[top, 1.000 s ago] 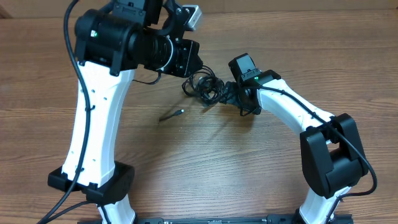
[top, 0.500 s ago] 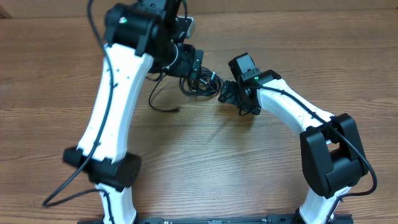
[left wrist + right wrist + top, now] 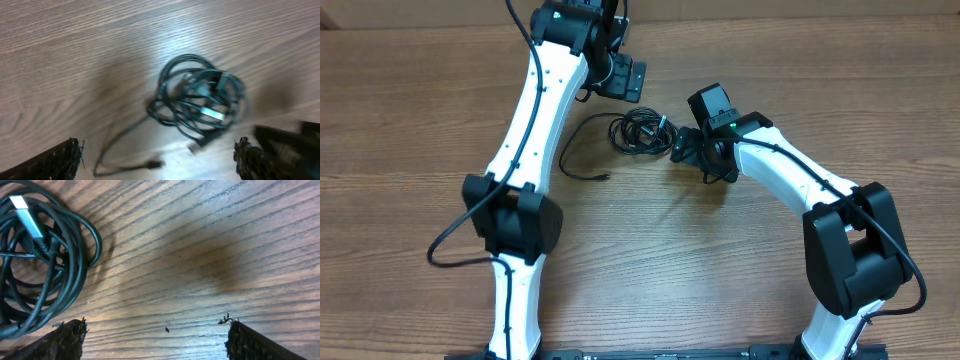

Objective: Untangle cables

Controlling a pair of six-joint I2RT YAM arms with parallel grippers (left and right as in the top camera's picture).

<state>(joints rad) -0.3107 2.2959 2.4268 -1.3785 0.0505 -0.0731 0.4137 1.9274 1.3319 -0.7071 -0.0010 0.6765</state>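
Note:
The cables [image 3: 640,133] lie as one small black bundle on the wooden table. One loose strand [image 3: 568,160] curves out to the left and ends in a small plug [image 3: 606,177]. My left gripper [image 3: 623,77] hangs open behind and above the bundle, holding nothing. In the left wrist view the bundle [image 3: 197,97] sits ahead of the open left gripper [image 3: 157,147], with the strand's plug [image 3: 155,162] between the fingers [image 3: 55,162], blurred. My right gripper [image 3: 682,150] stands open just right of the bundle. In the right wrist view the bundle [image 3: 40,255] lies ahead and left of the right gripper [image 3: 154,327], with bare wood between its fingers.
The wooden table [image 3: 740,280] stretches around both arms. The left arm's white link [image 3: 525,140] runs from its base [image 3: 510,225] toward the far side. The right arm's base [image 3: 850,250] stands at the right front.
My left gripper has opened and let go of the strand, then drawn back toward the far edge. The strand now lies on the table left of the bundle. The right arm has stayed in place.

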